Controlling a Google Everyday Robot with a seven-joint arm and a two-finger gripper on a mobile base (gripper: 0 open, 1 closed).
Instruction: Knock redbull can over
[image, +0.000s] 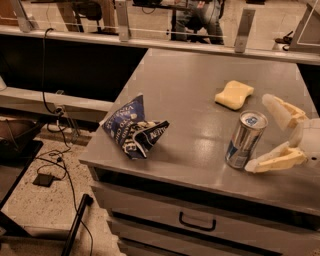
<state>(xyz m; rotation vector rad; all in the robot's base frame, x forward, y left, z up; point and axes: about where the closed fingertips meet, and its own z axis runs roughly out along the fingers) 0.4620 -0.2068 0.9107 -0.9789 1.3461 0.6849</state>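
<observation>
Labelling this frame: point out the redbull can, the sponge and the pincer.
redbull can (244, 142): camera view, middle of its silver side.
sponge (234, 94): camera view, centre of its top.
pincer (257, 134): camera view, midway between fingertips, flanking the can.

Warm dim light, soft glare on table (200, 127) beside right-edge gripper (256, 133).

Crumpled blue snack bag (134, 131) and yellow sponge (233, 94) lie apart on grey cabinet (185, 70).
</observation>
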